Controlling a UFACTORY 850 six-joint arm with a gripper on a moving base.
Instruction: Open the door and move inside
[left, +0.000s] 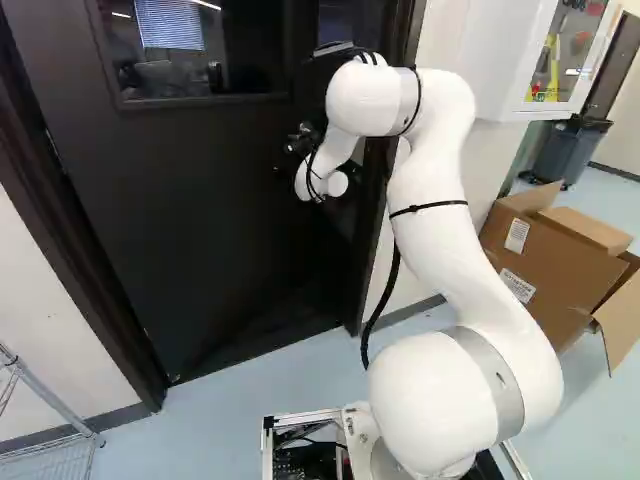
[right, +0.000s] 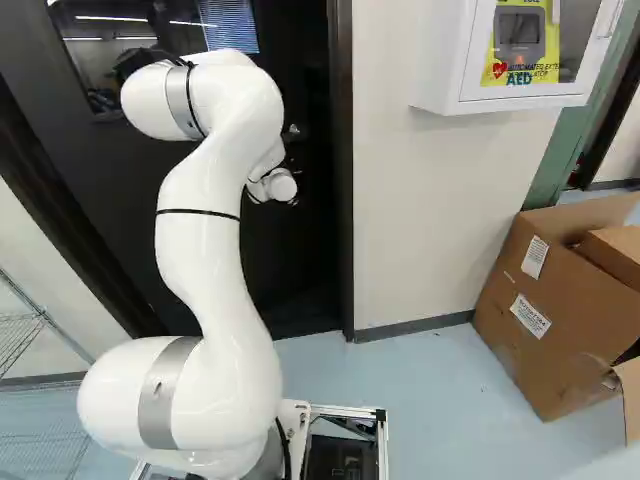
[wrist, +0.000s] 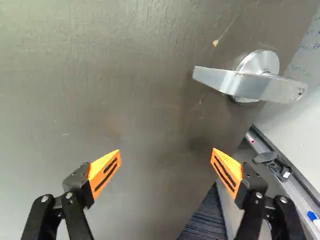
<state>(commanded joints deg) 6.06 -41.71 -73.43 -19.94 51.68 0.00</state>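
Close to the door (left: 170, 230), my arm (left: 430, 220) reaches out with the end effector (wrist: 166, 154) spread wide, nothing between its orange pads (wrist: 105, 172). Handle (wrist: 245, 86), a metal lever, sits ahead of the end effector and off toward the whiteboard (wrist: 306, 65) side, untouched, clear of both fingers.

Door status: looks ajar. Past its free edge the wrist view shows the whiteboard, a tray (wrist: 300, 202) and a strip of carpet (wrist: 204, 220), so I judge it unlatched and partly swung inward. Both base views have a dark strip between door and frame (right: 342, 200), which fits, but I can't tell how wide the gap is.

Done, as far as I can see: latch free, door off its frame. Left: swing it wide, then drive the base (right: 345, 450) through. Base is outside, on the near floor (right: 420, 375), so the moving-inside part is all to do. Opening is far too narrow for the rig, I'd say.

Next move calls for a push on the door face, likely with no grip needed. Risk: the door swings back and latches, or the arm clips the frame. Box (right: 550, 310) stands off to the right, outside the doorway.
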